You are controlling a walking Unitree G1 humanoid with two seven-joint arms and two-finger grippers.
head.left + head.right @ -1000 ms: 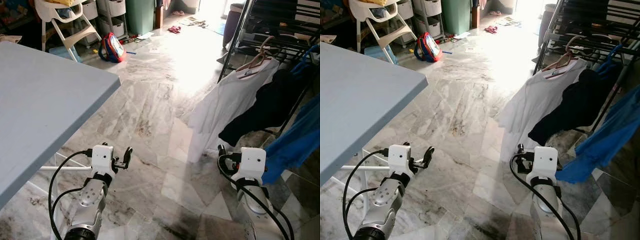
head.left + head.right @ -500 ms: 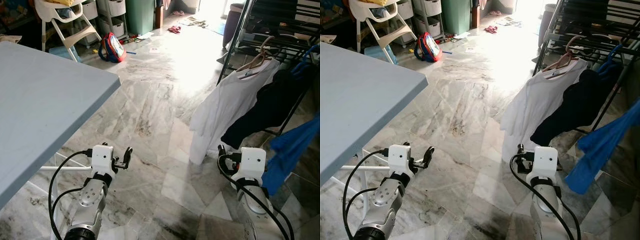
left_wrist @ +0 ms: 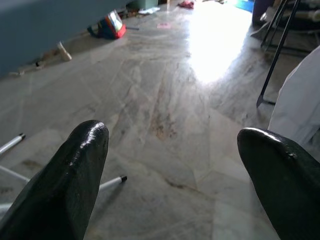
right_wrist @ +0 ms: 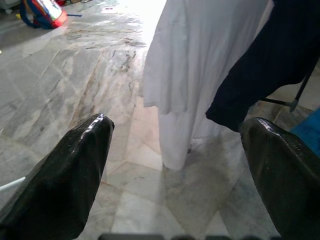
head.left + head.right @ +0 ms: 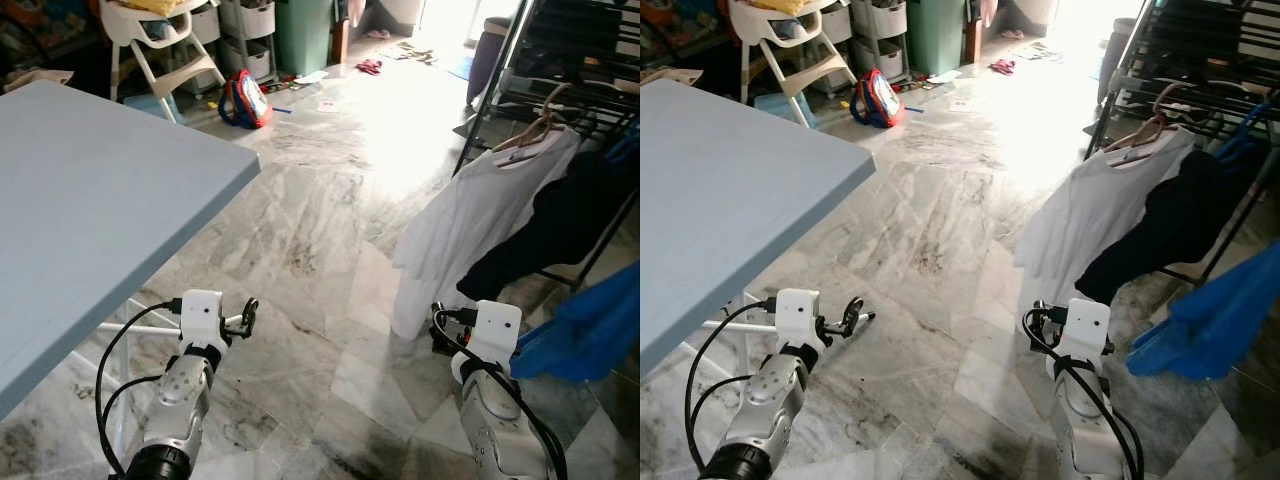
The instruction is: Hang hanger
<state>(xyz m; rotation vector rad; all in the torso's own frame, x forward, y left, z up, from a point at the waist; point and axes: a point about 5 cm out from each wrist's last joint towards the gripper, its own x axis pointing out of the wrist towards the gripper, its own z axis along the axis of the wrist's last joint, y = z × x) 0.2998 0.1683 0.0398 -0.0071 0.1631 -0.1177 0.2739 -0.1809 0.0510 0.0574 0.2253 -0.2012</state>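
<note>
The hanger [image 5: 535, 128] was found hooked on the drying rack [image 5: 560, 60], carrying a white shirt [image 5: 470, 215], well ahead of and above the right gripper [image 4: 175, 165]. A dark garment [image 5: 560, 225] hung just beside the shirt, and a blue garment [image 5: 590, 325] lay close to the right of that gripper. Both grippers were empty. The right gripper's fingers [image 4: 65, 175] were spread wide, facing the shirt's lower hem without contact. The left gripper [image 3: 170, 175] was likewise spread wide over bare marble floor [image 5: 330, 200], beside the blue surface [image 5: 90, 210]. The hanging itself was judged complete; only withdrawal from the rack appeared to be left. No further hanger could be made out on the surface.
</note>
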